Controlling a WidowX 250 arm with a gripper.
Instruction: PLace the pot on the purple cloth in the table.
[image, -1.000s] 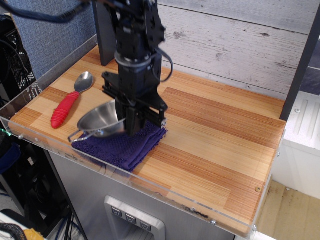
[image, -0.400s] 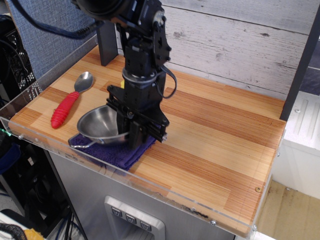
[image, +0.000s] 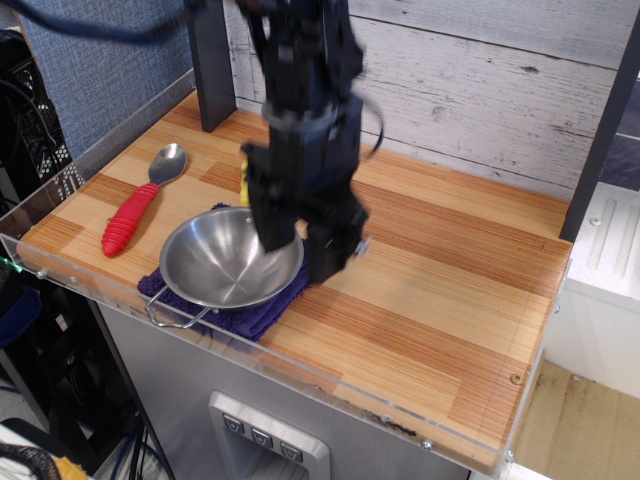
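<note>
The shiny steel pot (image: 228, 260) sits upright on the purple cloth (image: 268, 312) at the front left of the wood plank table (image: 440, 290). The pot covers most of the cloth; its front and right edges show most. One wire handle sticks out past the front left of the cloth. My gripper (image: 298, 250) hangs just above the pot's right rim, blurred by motion. Its fingers are spread apart and hold nothing.
A red-handled metal spoon (image: 137, 211) lies left of the pot. A dark post (image: 210, 65) stands at the back left. A small yellow thing (image: 245, 185) peeks out behind the arm. The clear acrylic edge (image: 70, 280) runs close to the cloth's front.
The gripper lowered the tilted pot onto the cloth, let go of its rim, and moved up and right. The pot now rests level on the cloth.
</note>
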